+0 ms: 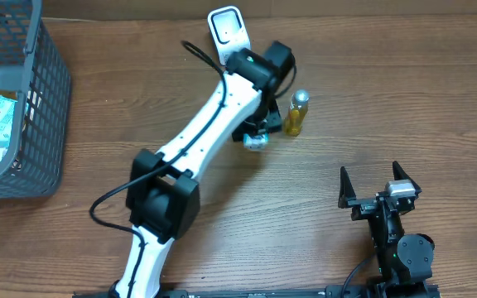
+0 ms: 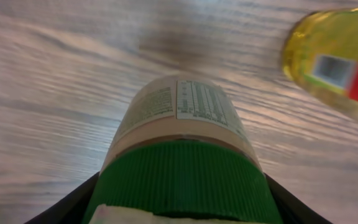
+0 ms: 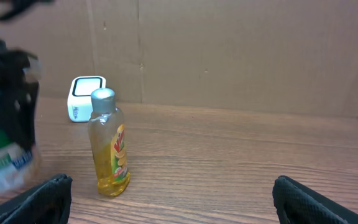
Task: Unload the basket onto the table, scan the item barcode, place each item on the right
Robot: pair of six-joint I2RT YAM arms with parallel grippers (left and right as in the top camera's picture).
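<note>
Jar (image 2: 185,118), cylindrical, printed label, ribbed green lid (image 2: 179,177), in left tool (image 1: 255,139)

The jar (image 2: 180,118) has a ribbed green cap and a pale label with fine black print. At its two o'clock, the bottle (image 1: 296,116) is clear yellow, silver-capped. The table (image 1: 404,91) is brown woodgrain.

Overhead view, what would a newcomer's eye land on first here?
The long white and black left arm stretches diagonally up the middle, its left gripper closed on a green-capped jar with a white label. Right beside it stands a clear bottle of yellow liquid with a silver cap, upright, with a white box-shaped scanner at the far edge. A grey plastic mesh basket of packets sits at the left edge.
</note>
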